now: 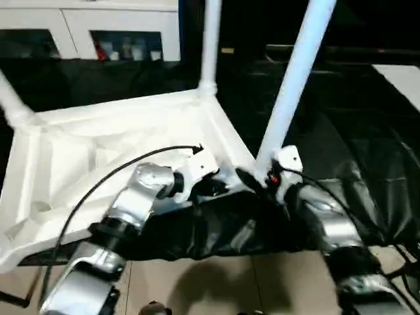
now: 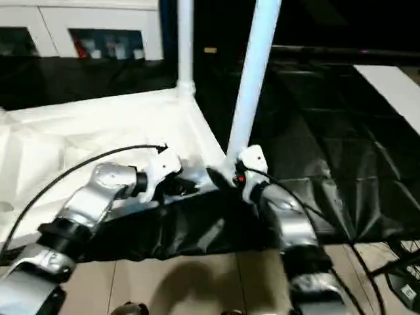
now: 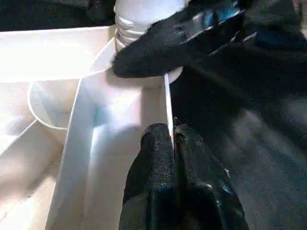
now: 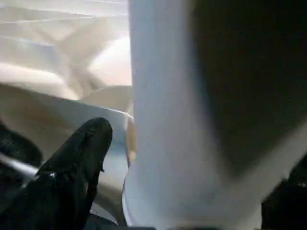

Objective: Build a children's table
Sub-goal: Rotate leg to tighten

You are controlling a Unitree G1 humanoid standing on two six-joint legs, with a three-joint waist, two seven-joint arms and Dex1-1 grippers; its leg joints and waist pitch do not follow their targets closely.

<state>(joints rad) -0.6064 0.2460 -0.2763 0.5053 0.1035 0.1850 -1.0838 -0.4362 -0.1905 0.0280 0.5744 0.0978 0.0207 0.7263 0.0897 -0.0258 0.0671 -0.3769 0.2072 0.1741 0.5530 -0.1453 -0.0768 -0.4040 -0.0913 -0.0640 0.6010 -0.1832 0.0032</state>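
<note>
Inverted table top point(image 1: 98, 151) lying at 10 o'clock; near-corner leg point(image 1: 295, 79) standing upright, rising toward 12. Right pincer point(image 1: 262, 178) straddling its base, fingers apart; left pincer point(image 3: 173, 143) pinching the rim, closed.

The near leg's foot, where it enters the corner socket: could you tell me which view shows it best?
The left wrist view: the near leg enters the corner socket close up, the right gripper around it. The right wrist view has mostly the tube; the eye views hide the joint behind the grippers.
</note>
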